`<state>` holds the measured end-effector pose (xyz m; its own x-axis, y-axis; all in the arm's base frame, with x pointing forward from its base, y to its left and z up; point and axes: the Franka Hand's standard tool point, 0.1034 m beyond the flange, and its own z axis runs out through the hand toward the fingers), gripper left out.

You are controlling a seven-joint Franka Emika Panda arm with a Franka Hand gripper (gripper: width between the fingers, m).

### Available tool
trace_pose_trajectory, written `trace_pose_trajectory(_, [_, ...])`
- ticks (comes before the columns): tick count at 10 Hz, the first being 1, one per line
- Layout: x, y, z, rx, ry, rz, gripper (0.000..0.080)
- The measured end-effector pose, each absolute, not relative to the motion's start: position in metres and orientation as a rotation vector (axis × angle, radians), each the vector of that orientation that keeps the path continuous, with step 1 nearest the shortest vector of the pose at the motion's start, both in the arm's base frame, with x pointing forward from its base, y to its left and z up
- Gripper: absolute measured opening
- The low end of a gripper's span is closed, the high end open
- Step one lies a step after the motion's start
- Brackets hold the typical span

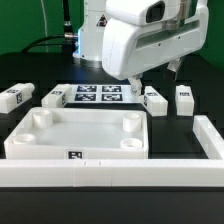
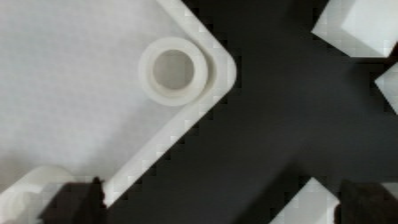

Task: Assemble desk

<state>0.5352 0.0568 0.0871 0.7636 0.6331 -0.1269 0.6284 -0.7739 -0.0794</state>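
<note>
On the exterior view's left, one white leg [image 1: 15,97] is recorded lying on the black table [image 1: 100,205], well apart from the other parts. A second leg [image 1: 55,96] is found further right, just beyond the rear left corner of the tabletop [image 1: 85,135] and beside the marker board [image 1: 98,95].

The tabletop is placed left of centre, open side up, with a round socket visible at each corner. A tag [image 1: 75,155] is carried on its front wall. It is set just behind the long white low wall [image 1: 110,172]; whether the two touch cannot be told.

The arm [image 1: 140,40] is positioned above the marker board and the rear right corner of the tabletop.

Right of the marker board, a third leg [image 1: 155,100] and a fourth leg [image 1: 184,97] are noted, near each other but apart. All four legs are seen loose on the table.

From the wrist view, one corner socket [image 2: 173,72] of the tabletop is observed below the gripper [image 2: 217,200]. The fingertips [image 2: 71,200] are spread wide, with bare table, the tabletop's edge and a white piece showing between them. The gripper is released and nothing is grasped.
</note>
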Motion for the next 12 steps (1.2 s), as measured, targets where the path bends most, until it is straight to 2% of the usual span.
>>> trace_pose_trajectory(6, [0.536, 0.055, 0.086, -2.909, -1.083, 0.221, 0.0650])
trace_pose_trajectory(10, [0.528, 0.005, 0.072, -2.653, -1.645, 0.157, 0.0650])
trace_pose_trajectory(12, [0.524, -0.008, 0.071, -2.641, -1.631, 0.196, 0.0650])
